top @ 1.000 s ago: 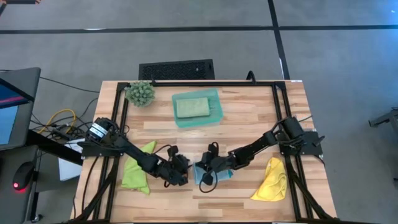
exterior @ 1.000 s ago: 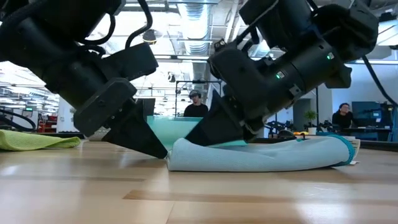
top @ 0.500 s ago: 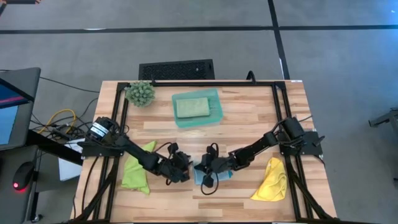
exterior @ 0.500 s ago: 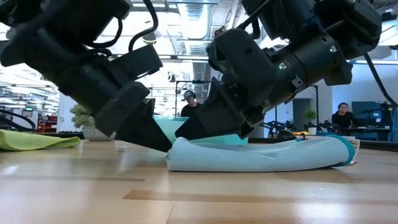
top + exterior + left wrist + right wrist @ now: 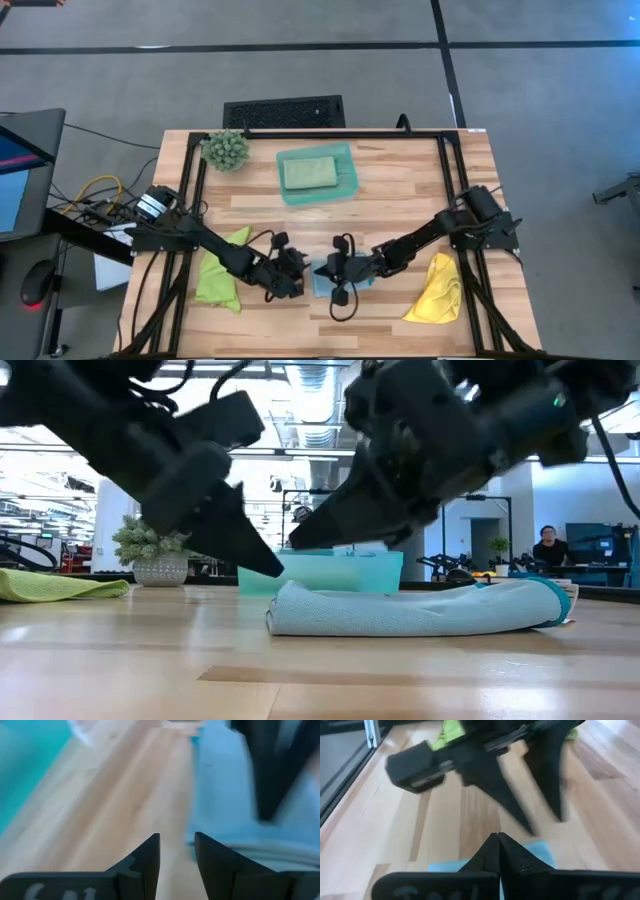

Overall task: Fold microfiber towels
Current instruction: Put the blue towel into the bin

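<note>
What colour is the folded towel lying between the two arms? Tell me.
Light blue. The folded towel shows best in the low view, flat on the table.

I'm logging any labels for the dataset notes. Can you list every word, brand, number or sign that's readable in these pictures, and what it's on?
None can be read.
Left hand: pale marks on its base at the bottom edge of the left wrist view, too blurred and cut off to read.
Light blue towel: a small tag at its right end, too small to read.
Monitor beside the table: coloured screen, no legible text.
</note>
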Motion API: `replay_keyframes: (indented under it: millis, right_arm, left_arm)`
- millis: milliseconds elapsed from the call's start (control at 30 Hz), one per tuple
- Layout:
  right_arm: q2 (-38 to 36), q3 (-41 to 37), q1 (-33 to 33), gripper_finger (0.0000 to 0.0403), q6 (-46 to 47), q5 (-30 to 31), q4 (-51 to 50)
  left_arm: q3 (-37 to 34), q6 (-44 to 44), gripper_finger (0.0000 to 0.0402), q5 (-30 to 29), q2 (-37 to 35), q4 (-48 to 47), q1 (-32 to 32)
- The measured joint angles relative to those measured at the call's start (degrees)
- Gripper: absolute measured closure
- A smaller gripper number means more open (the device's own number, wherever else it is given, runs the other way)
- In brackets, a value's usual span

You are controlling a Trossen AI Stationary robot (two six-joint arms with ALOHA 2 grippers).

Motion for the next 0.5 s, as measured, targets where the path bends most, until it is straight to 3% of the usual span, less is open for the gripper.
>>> replay_keyframes:
  millis: [233,500]
  right_arm:
    - [-4.6,0.0,3.3,0.0353,-1.9,-2.6,-3.9]
    - [-0.8,0.4,8.1,0.0227,-10.8,-0.7,-4.8]
  left_arm:
    - [-0.3,3.1,0.0288,6.9,0.7,-0.4,-3.2]
    - [-0.5,3.5,0.0288,7.6,3.7,3.3,-1.9]
